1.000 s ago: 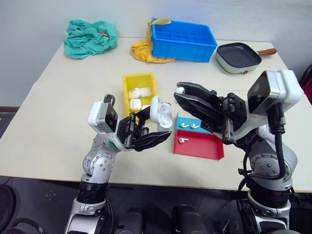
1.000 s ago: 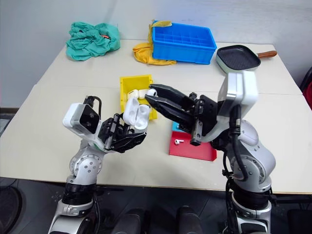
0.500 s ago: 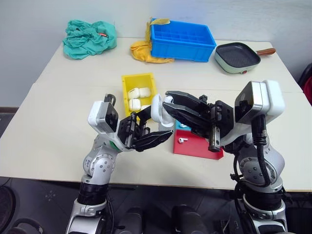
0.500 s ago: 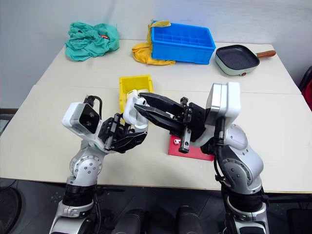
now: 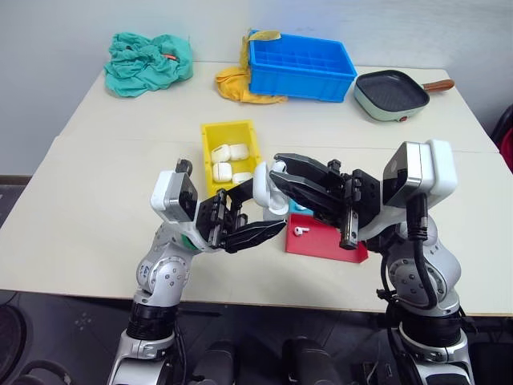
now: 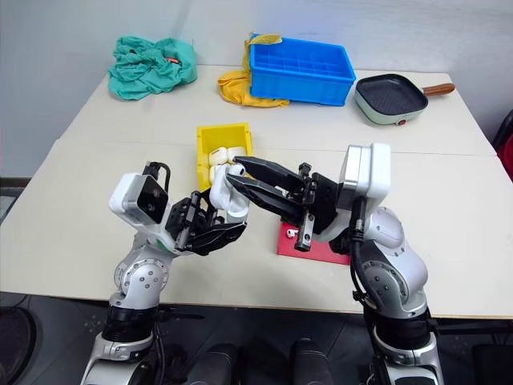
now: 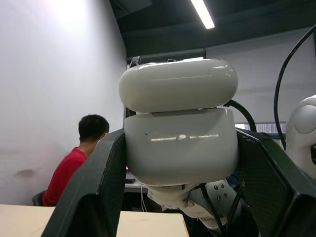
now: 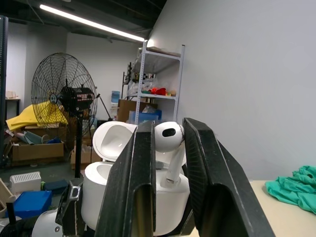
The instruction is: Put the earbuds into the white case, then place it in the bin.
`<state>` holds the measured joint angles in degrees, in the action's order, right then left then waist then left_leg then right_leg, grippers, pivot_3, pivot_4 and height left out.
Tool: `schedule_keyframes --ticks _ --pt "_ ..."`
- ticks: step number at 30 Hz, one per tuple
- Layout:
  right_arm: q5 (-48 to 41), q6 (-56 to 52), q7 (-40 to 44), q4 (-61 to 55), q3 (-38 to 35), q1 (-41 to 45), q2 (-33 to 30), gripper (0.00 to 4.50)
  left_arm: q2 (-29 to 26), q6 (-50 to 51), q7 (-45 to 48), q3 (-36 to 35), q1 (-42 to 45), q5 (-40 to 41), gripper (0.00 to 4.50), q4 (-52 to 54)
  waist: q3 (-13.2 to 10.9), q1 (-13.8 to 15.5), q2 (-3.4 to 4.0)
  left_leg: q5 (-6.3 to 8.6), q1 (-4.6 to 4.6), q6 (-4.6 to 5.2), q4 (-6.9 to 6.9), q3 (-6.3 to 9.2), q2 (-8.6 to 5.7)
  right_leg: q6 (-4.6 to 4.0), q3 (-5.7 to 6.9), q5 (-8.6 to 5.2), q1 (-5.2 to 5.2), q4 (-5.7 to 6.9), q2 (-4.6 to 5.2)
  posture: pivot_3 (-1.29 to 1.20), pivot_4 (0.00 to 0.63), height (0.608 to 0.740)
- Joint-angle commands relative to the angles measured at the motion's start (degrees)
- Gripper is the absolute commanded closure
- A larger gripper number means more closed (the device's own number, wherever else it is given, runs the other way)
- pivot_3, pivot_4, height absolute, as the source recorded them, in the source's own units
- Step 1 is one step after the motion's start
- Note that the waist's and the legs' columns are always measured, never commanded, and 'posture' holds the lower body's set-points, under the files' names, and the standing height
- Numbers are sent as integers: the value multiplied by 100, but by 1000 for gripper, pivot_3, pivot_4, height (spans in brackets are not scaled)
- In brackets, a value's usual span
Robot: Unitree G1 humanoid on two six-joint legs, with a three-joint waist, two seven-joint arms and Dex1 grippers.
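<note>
Gripped between the two black fingers of the left gripper (image 5: 260, 227), the white case (image 5: 262, 189) is held upright above the table (image 5: 96, 200), just in front of the yellow bin (image 5: 210, 136). Its hinged lid is seen flipped open in the right wrist view, with the fingers closed tightly on the lower body of the case. One earbud (image 8: 169, 148) is pinched in the right gripper (image 5: 276, 169), whose fingers are drawn narrow around it; the rounded head sits at the fingertips and the stem points down toward the open case. The earbud is held right at the mouth of the case, though whether it touches the case cannot be told. Several other closed white cases (image 5: 225, 160) are lying inside the bin. Another earbud (image 5: 300, 230) is resting on the red tray (image 5: 321, 242), and a blue tray (image 5: 298, 208) is partly hidden behind the right arm. Farther back, a blue crate (image 5: 300, 68), a yellow cloth (image 5: 232, 84), a green cloth (image 5: 148, 60) and a pan (image 5: 393, 92) are set on the table. A person in a red top (image 7: 71, 165) is seen seated in the left wrist view.
</note>
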<state>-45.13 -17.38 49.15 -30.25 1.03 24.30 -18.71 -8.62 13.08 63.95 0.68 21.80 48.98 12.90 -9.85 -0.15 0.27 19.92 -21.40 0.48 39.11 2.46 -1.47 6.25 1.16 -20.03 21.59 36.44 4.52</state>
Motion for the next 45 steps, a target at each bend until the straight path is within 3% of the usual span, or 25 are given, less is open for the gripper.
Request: schedule_keyframes --ticks 1,2,9,14,17,20,23,27,30,33,36,39,43,45 --pt "-90 -316 194 1 287 -146 -194 4090 130 -147 -53 10 140 77 1679 317 0 0 0 0 0 0 0 0 0 0 0 0 0 -1 0 0 150 740" --pt "-85 -274 188 9 283 -148 -188 4090 136 -149 -56 6 149 74 1679 315 0 0 0 0 0 0 -1 0 0 0 0 0 0 -3 0 0 150 740" --pt "-138 -189 275 -47 159 -199 -416 1748 187 -196 -36 -37 195 26 1679 284 0 8 0 0 0 0 -1 0 0 0 0 0 -1 -14 1 0 150 740" --pt "-934 -637 66 -307 -1073 -594 -1353 67 9 -303 124 -188 -46 -130 1679 106 -1 38 -1 1 -2 1 -4 3 0 0 2 0 -7 -32 1 0 150 740" --pt "-819 -811 634 -66 -2615 -1943 -2396 29 -255 -510 401 -322 -385 -307 1679 -91 -1 154 -1 5 -5 10 -6 4 -1 0 5 0 -17 -49 3 0 150 740" --pt "-375 -518 1198 463 -3442 -3114 -2775 29 -358 -674 516 -343 -567 -366 1679 -189 -1 164 -2 9 -5 16 -22 0 0 0 7 0 -23 -51 0 0 150 740" --pt "718 674 1791 1679 -3912 -4012 -2823 29 -393 -823 627 -327 -742 -459 1679 -291 -2 165 -3 10 0 20 -12 -4 -1 1 6 1 -36 -61 0 0 150 740" --pt "1657 1373 1681 2959 -3984 -4370 -3009 29 -383 -942 644 -304 -872 -515 1679 -325 -3 131 2 12 37 25 -15 -13 -2 2 -3 1 -76 -86 0 0 150 740" --pt "1648 1518 1838 3014 -3761 -4029 -3104 29 -373 -990 582 -291 -957 -539 1679 -271 -2 11 20 9 42 19 -14 -18 4 0 -10 0 -75 -84 -5 0 150 740" --pt "1490 663 1644 2523 -3237 -3332 -3458 29 -358 -1058 546 -268 -1035 -578 1679 -243 -7 -45 47 6 70 15 -17 -24 8 0 -18 0 -91 -76 -9 0 150 740" --pt "1486 49 1904 2180 -2269 -2207 -3999 29 -349 -1135 526 -237 -1117 -635 1679 -284 -12 -54 58 6 84 14 -19 -23 10 0 -20 0 -100 -74 -9 0 150 740" --pt "1744 -337 1987 2141 -1302 -1053 -4128 613 -346 -1172 506 -227 -1170 -670 1679 -323 -16 13 56 8 83 9 -21 -7 12 0 -11 0 -98 -76 -9 0 150 740" --pt "2589 -561 1990 2516 193 651 -3703 1963 -393 -1172 441 -310 -1187 -649 1679 -362 -17 123 50 11 33 9 -6 12 8 0 2 0 -62 -82 -3 0 150 740" --pt "2947 -493 2022 2832 651 1194 -3462 1963 -432 -1174 429 -361 -1192 -644 1679 -389 -18 119 49 10 -4 10 2 4 0 2 -3 2 -18 -64 2 0 150 740"
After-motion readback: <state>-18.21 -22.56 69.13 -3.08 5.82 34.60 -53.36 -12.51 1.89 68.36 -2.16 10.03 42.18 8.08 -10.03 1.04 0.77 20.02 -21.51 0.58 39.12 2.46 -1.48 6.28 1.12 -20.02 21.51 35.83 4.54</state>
